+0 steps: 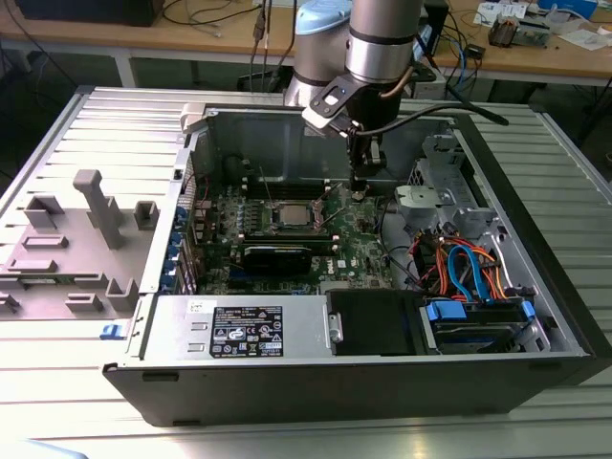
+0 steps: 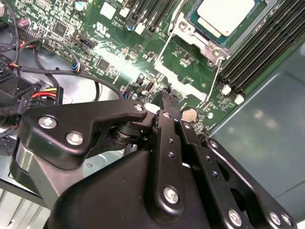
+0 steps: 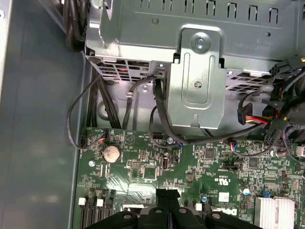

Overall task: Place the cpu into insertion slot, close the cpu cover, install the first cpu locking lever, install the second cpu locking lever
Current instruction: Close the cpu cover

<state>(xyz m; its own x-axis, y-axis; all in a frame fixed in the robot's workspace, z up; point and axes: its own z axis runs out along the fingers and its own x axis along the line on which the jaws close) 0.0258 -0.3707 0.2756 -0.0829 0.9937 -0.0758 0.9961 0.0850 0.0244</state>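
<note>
fingers: the fingers [image 2: 164, 121] are drawn together at the tips, nothing held as far as shows
fingers place: low over the motherboard [image 3: 157, 167], just beside the round coin battery [image 2: 190, 113]; in the exterior view they hang inside the open computer case [image 1: 382, 387], off to that view's right of the socket
cpu: the cpu [image 2: 224, 16] lies flat in the insertion slot [image 1: 308, 228], pale metal top facing up
cover: the cpu cover [image 2: 202, 42] looks folded down around the chip, which shows through its window; hard to say if it is pressed fully flat
first lever: a thin wire lever [image 2: 217, 78] runs out from the socket's corner toward the fingers; looks raised, not hooked down
second lever: another wire lever [image 2: 167, 42] stands off the socket's other side the same way; looks unlatched too
done, as judged: chip placed, cover closed or nearly so
left, as judged: both locking levers
nearest task thing: the first lever, close to the fingertips but apart from them
case rests on: ribbed metal tabletop [image 1: 57, 143]
</note>
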